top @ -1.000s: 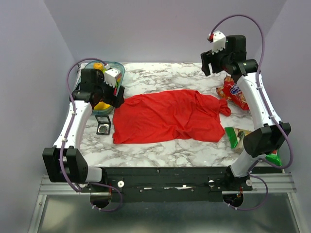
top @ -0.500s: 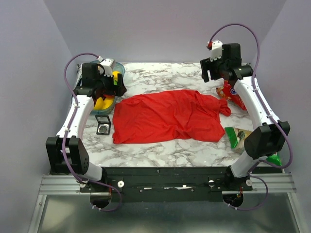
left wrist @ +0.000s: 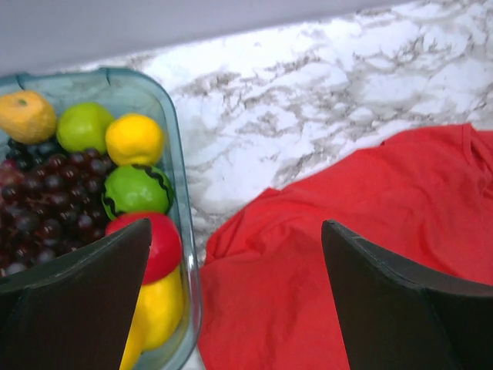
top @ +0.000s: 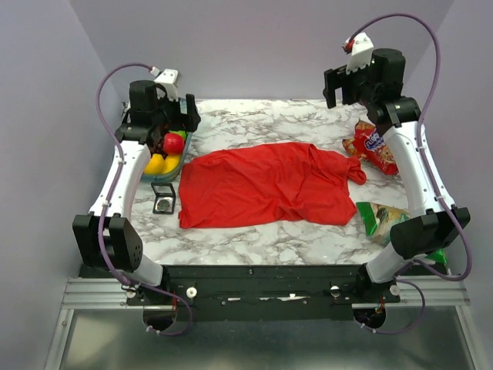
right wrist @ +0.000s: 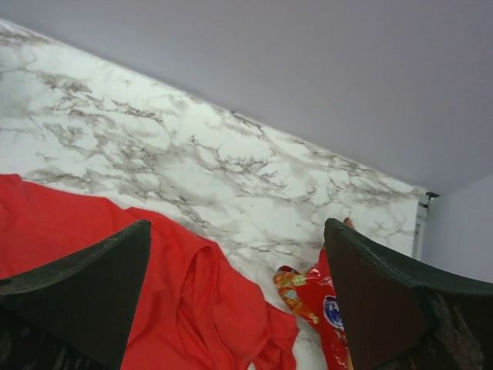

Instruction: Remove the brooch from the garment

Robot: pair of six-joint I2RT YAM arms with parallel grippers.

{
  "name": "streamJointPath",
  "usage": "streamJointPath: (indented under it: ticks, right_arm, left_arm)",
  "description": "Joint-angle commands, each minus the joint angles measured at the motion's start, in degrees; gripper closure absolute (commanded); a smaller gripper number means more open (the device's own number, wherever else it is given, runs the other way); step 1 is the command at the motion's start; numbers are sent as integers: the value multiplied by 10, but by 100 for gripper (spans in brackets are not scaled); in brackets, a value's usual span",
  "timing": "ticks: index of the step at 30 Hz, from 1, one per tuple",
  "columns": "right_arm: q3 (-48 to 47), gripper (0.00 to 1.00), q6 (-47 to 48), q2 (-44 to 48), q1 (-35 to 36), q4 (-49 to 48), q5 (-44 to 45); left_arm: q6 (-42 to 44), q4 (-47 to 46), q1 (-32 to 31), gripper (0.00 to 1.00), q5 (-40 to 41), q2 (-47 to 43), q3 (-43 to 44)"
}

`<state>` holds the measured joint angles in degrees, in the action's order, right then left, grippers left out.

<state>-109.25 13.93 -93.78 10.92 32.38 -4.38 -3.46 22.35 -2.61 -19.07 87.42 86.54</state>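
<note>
The red T-shirt (top: 269, 185) lies crumpled across the middle of the marble table. It also shows in the left wrist view (left wrist: 370, 254) and the right wrist view (right wrist: 115, 270). No brooch shows in any view. My left gripper (top: 173, 123) hangs open and empty above the fruit tray at the shirt's far left corner; in its own view (left wrist: 235, 301) its jaws stand wide apart. My right gripper (top: 343, 85) is raised high over the far right of the table, open and empty, also seen in its own view (right wrist: 235, 301).
A clear tray (top: 187, 132) of fruit stands at far left, seen too in the left wrist view (left wrist: 181, 193). A small black square frame (top: 163, 199) lies left of the shirt. A red snack bag (top: 373, 148) and a green packet (top: 379, 216) lie at right.
Both arms have risen, and the left has moved toward the far wall. The left gripper moved toward the far end of the tray, uncovering the red fruit. The shirt has not moved.
</note>
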Motion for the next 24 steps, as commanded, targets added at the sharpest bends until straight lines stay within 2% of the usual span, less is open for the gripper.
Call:
streamJointPath:
  ticks: [1, 4, 12, 16, 24]
  right_arm:
    - [80, 0, -60, 15, 2, -7, -26]
    - [95, 0, -52, 32, 1, -6, -63]
    - [70, 0, -58, 9, 2, -12, -56]
    - [77, 0, -106, 7, 1, -28, -20]
    - [132, 0, -80, 39, 2, -54, 37]
  left_arm:
    - [-44, -15, -30, 1, 70, -22, -90]
    - [-41, -31, -40, 1, 62, -47, -131]
    - [-50, -66, -41, 1, 43, -62, -154]
    - [-66, -83, -39, 1, 39, -52, -151]
    - [-88, -84, -39, 1, 27, -16, -107]
